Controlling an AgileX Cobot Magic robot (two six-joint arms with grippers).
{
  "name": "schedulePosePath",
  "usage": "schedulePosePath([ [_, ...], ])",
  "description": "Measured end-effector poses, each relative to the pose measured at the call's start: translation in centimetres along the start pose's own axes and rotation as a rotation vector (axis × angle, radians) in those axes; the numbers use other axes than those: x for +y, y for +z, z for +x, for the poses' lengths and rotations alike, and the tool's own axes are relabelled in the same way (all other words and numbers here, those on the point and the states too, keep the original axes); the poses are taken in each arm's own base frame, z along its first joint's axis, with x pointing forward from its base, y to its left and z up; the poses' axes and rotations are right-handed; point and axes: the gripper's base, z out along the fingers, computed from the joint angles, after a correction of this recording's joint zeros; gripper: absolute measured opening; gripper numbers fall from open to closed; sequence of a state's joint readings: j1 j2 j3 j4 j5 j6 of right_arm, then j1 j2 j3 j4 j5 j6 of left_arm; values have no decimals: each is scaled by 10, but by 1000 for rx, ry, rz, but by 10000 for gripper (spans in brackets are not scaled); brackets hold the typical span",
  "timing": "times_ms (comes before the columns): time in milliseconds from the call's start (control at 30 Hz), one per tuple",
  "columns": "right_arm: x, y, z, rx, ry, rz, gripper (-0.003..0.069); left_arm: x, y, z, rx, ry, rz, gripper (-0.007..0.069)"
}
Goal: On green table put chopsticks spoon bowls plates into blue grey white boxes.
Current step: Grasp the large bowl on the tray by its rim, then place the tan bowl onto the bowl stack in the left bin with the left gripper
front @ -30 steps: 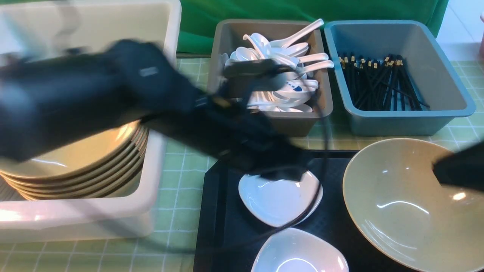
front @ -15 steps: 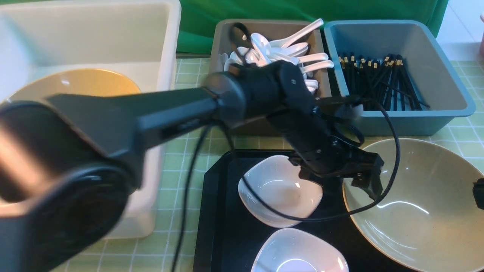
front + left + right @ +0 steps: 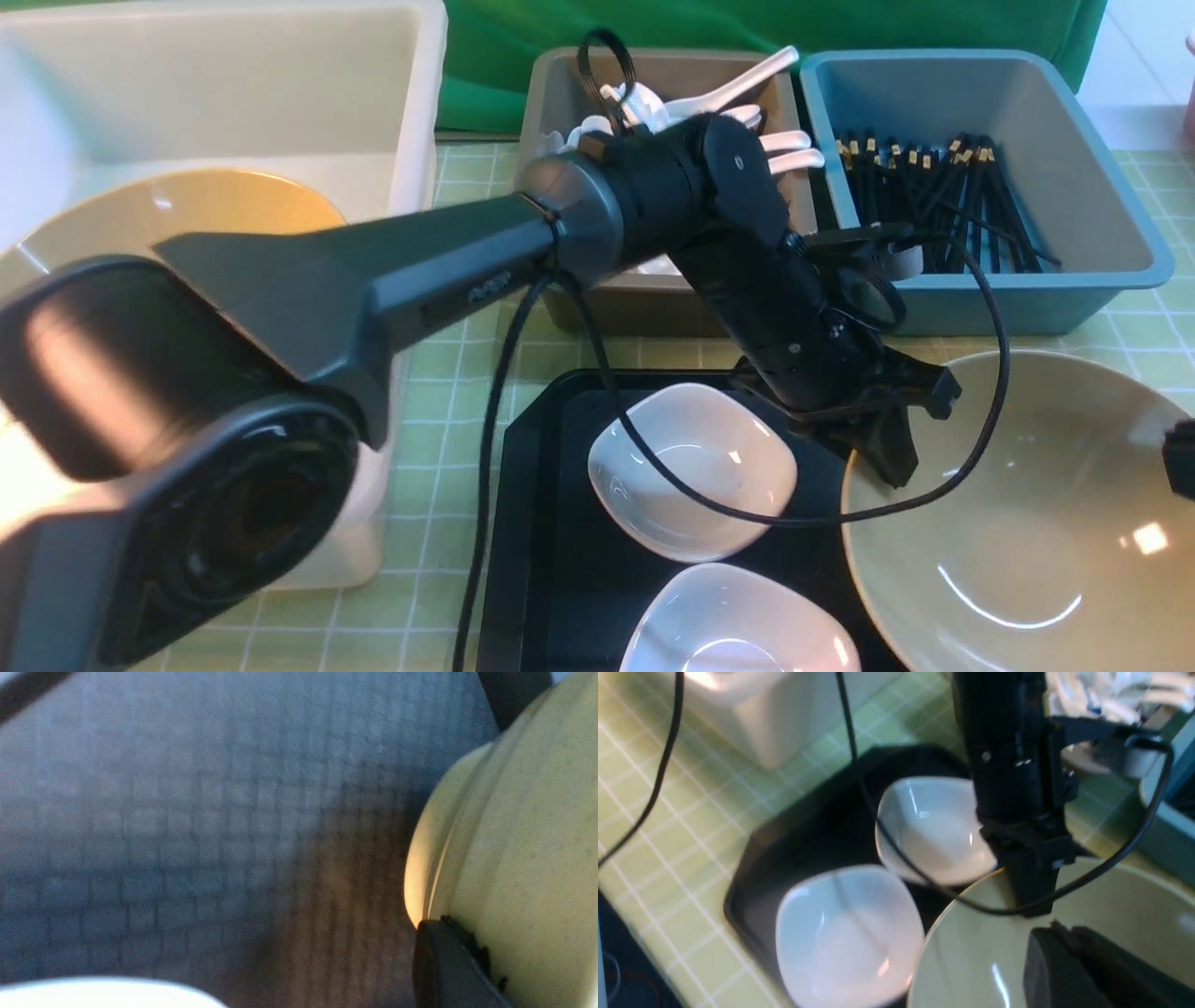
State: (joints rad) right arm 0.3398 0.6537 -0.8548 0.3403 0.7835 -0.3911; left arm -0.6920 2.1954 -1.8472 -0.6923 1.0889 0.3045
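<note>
A large green bowl [image 3: 1008, 523] rests at the right, overlapping the black tray [image 3: 541, 523]. My left arm reaches across the table, and my left gripper [image 3: 892, 462] is shut on the bowl's left rim. In the left wrist view one finger [image 3: 444, 970] presses the bowl's outer wall [image 3: 523, 835]. My right gripper [image 3: 1181, 471] shows only at the right edge. Its fingers [image 3: 1064, 961] are shut together over the bowl's inside [image 3: 994, 952], nothing seen between them. Two small white bowls [image 3: 695, 471] [image 3: 738, 621] sit on the tray.
The white box [image 3: 411, 112] at the left holds stacked tan plates [image 3: 168, 215]. The grey box [image 3: 551, 103] holds white spoons [image 3: 784, 140], and the blue box [image 3: 1027, 289] holds black chopsticks [image 3: 943, 201]. My left arm and its cable [image 3: 485, 448] cross the green table.
My left arm swung from above a small white bowl to the large bowl, then closed on its left rim. The bowl shifted slightly. My right gripper drew back a little at the right edge.
</note>
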Motion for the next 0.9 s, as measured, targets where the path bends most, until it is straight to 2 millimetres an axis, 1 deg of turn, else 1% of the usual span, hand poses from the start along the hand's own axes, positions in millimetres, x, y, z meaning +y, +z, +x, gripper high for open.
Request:
schedulePosePath([
  [100, 2, 0, -7, -60, -48, -30, 47, -10, -39, -2, -57, 34, -3, 16],
  [167, 5, 1, -18, -92, -110, -71, 47, -14, -77, -3, -125, 47, -15, 16],
  [200, 5, 1, -22, -100, -123, -81, 47, -13, -95, -2, -157, 44, -23, 16],
  [233, 5, 2, -25, -104, -123, -87, 47, -12, -99, -2, -165, 44, -25, 16],
  [267, 5, 3, -31, -112, -138, -96, 47, -13, -120, 0, -198, 47, -35, 16],
  [300, 2, 7, -45, -117, -153, -105, 47, -8, -165, 8, -266, 35, -65, 16],
  [333, 0, 12, -52, -111, -157, -109, 47, -4, -180, 12, -286, 23, -77, 16],
  [367, -2, 17, -60, -110, -165, -116, 47, -3, -199, 18, -317, 14, -91, 16],
  [400, -2, 17, -63, -116, -172, -117, 47, -2, -207, 22, -328, 7, -99, 16],
  [433, -5, 25, -76, -121, -188, -141, 47, 4, -238, 36, -377, -33, -133, 16],
  [467, -5, 28, -76, -117, -188, -146, 47, 8, -244, 39, -387, -47, -141, 16],
  [500, -7, 37, -89, -128, -211, -187, 47, 16, -269, 58, -431, -103, -183, 16],
  [533, -7, 44, -96, -136, -218, -218, 47, 20, -283, 70, -459, -141, -209, 16],
  [567, -7, 50, -101, -142, -223, -243, 47, 21, -293, 79, -480, -163, -226, 16],
  [600, -7, 58, -107, -151, -231, -278, 47, 29, -307, 95, -506, -215, -256, 16],
  [633, -6, 64, -111, -158, -238, -303, 47, 33, -317, 106, -528, -249, -275, 16],
  [667, -5, 67, -113, -160, -241, -315, 47, 34, -323, 112, -543, -264, -287, 16],
  [700, -1, 79, -119, -161, -257, -356, 47, 42, -335, 132, -571, -331, -316, 16],
  [767, 5, 96, -125, -148, -283, -408, 47, 56, -356, 171, -635, -462, -375, 16],
  [800, 11, 105, -126, -137, -300, -439, 47, 64, -364, 189, -662, -529, -403, 16],
  [900, 25, 129, -127, -100, -333, -508, 47, 86, -379, 234, -719, -711, -467, 16],
])
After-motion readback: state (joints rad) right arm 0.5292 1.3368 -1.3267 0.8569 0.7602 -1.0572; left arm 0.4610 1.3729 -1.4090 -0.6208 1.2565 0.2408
